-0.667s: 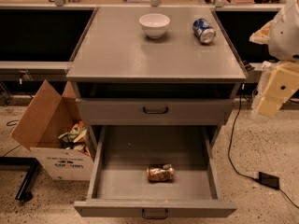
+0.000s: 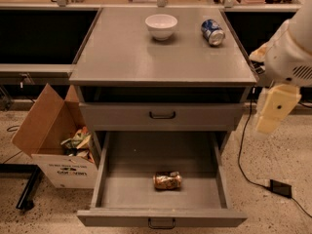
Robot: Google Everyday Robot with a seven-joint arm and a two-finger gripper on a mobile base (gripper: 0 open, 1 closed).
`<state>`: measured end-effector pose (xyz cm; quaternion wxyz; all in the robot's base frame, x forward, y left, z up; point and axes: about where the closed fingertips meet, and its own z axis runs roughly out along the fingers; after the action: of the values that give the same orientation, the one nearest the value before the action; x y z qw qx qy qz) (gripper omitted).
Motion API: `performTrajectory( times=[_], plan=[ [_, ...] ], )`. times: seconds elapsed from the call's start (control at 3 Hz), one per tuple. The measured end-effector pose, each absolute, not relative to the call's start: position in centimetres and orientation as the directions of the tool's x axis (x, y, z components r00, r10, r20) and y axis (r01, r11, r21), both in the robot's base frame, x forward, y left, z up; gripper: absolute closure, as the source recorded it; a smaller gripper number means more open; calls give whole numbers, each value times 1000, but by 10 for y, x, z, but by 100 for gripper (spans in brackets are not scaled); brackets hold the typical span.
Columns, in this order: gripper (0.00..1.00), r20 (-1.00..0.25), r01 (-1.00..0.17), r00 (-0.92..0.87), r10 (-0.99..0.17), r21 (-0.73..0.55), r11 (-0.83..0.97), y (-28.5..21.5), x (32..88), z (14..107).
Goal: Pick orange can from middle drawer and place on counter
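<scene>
The orange can (image 2: pixel 167 180) lies on its side on the floor of the open middle drawer (image 2: pixel 161 216), near its front and about centred. The drawer is pulled far out below the cabinet. The counter (image 2: pixel 146 57) is the broad grey cabinet top above it. My gripper (image 2: pixel 274 110), cream-coloured, hangs from the white arm (image 2: pixel 292 52) at the right of the cabinet. It is at about the height of the upper drawer, well above and to the right of the can. It holds nothing that I can see.
A white bowl (image 2: pixel 161 26) and a blue and white can (image 2: pixel 213 31) on its side sit at the back of the counter. The upper drawer (image 2: pixel 162 115) is closed. A cardboard box (image 2: pixel 48 140) of rubbish stands left of the cabinet. A cable and black adapter (image 2: pixel 280 188) lie on the floor at right.
The arm and gripper have shifted slightly left and down, closer to the cabinet's right side. The can, drawer and counter items have not moved.
</scene>
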<state>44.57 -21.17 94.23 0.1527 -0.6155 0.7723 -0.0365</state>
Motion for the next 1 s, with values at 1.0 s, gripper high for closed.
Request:
performTrajectory(
  times=[1.0],
  plan=[
    [0,-210,-992,-71,-975,-87,91,-175,459,731]
  ],
)
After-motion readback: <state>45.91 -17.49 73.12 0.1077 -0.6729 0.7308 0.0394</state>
